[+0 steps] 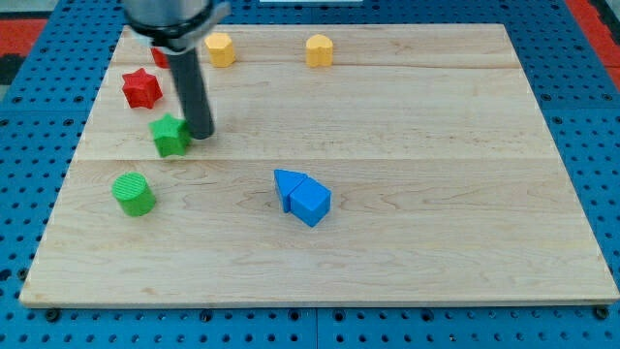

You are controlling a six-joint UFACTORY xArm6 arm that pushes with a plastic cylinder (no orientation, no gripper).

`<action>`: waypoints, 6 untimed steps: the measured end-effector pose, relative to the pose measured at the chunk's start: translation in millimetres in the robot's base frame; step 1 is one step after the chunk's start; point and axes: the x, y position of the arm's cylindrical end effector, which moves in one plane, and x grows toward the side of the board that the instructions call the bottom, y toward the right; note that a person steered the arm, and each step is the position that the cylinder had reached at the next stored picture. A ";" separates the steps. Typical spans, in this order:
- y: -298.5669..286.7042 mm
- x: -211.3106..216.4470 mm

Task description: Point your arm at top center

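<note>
My tip [201,135] rests on the wooden board [407,145] at the view's left, touching or just right of the green star block [170,135]. The dark rod rises from it to the top edge of the view. A red star block [141,88] lies up and left of the tip. A yellow block [221,48] sits near the top edge, just right of the rod, and a second yellow block [320,49] sits near the top centre. A small red block [159,56] shows partly behind the rod.
A green cylinder block [133,193] stands at the lower left. A blue triangular block [288,184] touches a blue cube [311,203] near the board's middle. Blue pegboard [591,116] surrounds the board on all sides.
</note>
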 end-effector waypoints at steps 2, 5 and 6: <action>-11.0 -16.3; 260.4 -148.3; 256.6 -192.5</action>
